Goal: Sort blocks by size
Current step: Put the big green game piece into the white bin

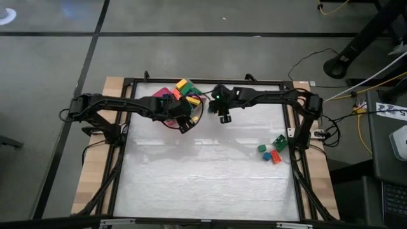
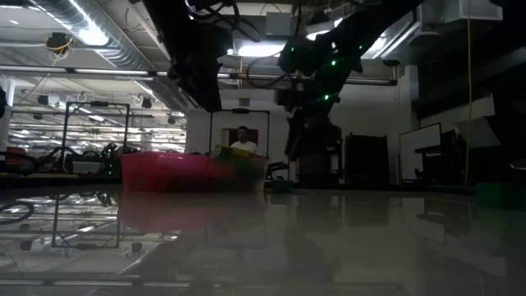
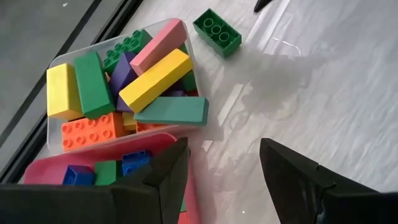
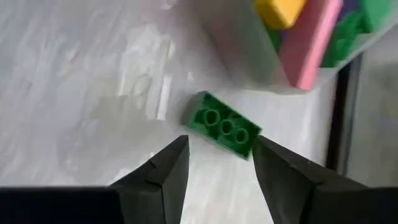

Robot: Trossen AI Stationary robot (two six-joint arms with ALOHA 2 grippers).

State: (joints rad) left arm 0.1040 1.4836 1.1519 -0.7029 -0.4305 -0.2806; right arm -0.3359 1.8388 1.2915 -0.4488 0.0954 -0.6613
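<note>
Few blocks [image 1: 272, 151] lie sorted at the worktop's [image 1: 203, 172] four o'clock; most fill the clear tray [image 3: 57, 63], both arms' jaws open, empty, the right gripper [image 4: 217, 155] over a green brick [image 4: 222, 126].

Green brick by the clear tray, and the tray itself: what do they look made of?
Green brick: likely hard moulded plastic, smooth with a slight sheen, crisp round tubes in its hollow underside. Clear tray: seemingly thin translucent plastic, since the blocks show through its frosted wall.

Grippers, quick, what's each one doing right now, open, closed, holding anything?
Left gripper: open, empty, beside the clear tray of blocks.
Right gripper: open, empty, above a loose green block.
</note>
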